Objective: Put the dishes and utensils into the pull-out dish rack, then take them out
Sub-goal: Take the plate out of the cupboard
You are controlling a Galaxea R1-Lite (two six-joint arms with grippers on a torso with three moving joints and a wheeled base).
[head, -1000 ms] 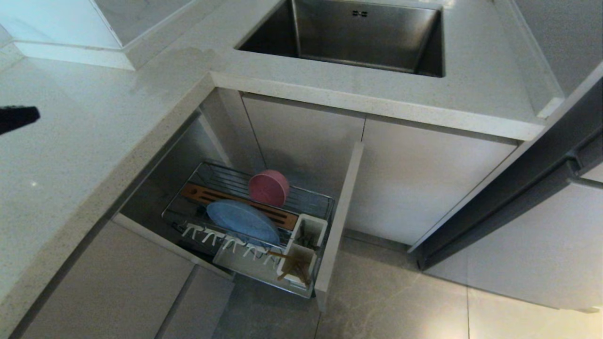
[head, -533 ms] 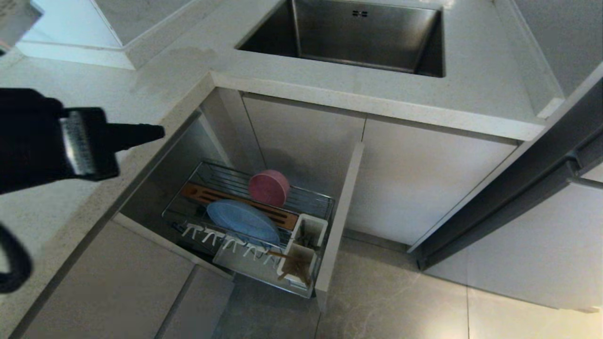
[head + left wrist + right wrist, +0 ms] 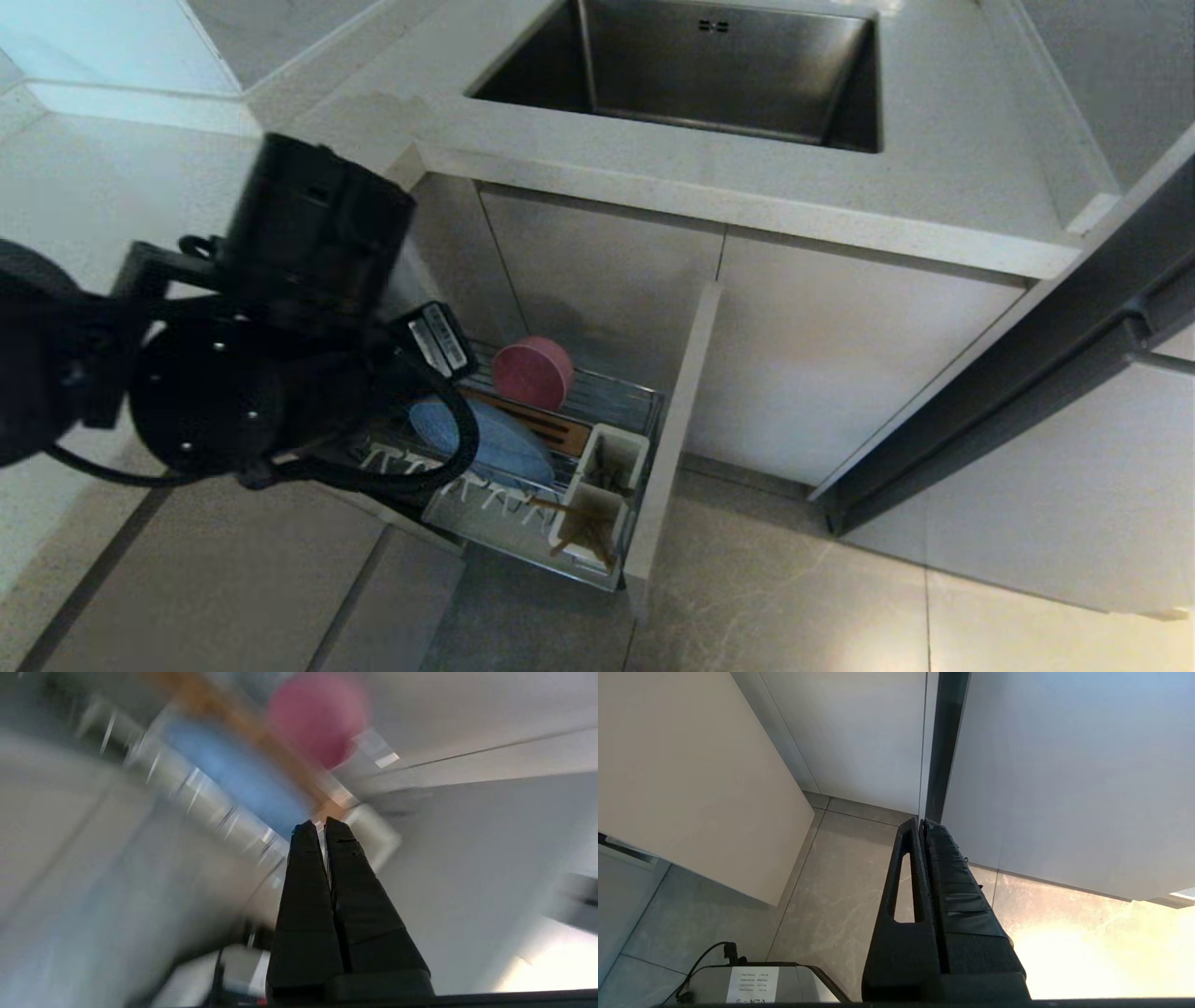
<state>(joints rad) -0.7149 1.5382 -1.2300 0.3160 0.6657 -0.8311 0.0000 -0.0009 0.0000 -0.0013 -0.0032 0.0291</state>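
The pull-out dish rack [image 3: 644,403] stands drawn out below the counter. In it a pink bowl [image 3: 533,373] stands on edge at the back, and a pale-blue plate [image 3: 509,450] leans in the white prongs. Light-wood chopsticks [image 3: 586,539] stick out of the nearer white utensil cup [image 3: 571,515]. What the further cup [image 3: 624,450] holds is too dark to tell. My left arm [image 3: 271,355] hangs over the rack's left part and hides it. The left gripper [image 3: 317,823] is shut and empty, pointing at the blurred plate [image 3: 233,772] and bowl [image 3: 317,716]. The right gripper [image 3: 920,822] is shut and parked above the floor.
The rack's beige front panel [image 3: 674,439] juts out over the tiled floor [image 3: 794,597]. Above are the pale stone counter [image 3: 709,187] and the steel sink [image 3: 709,75]. Closed cabinet fronts [image 3: 822,355] flank the opening.
My left arm has swung in from the left edge of the head view, down over the left side of the rack. The dishes and chopsticks have not moved.
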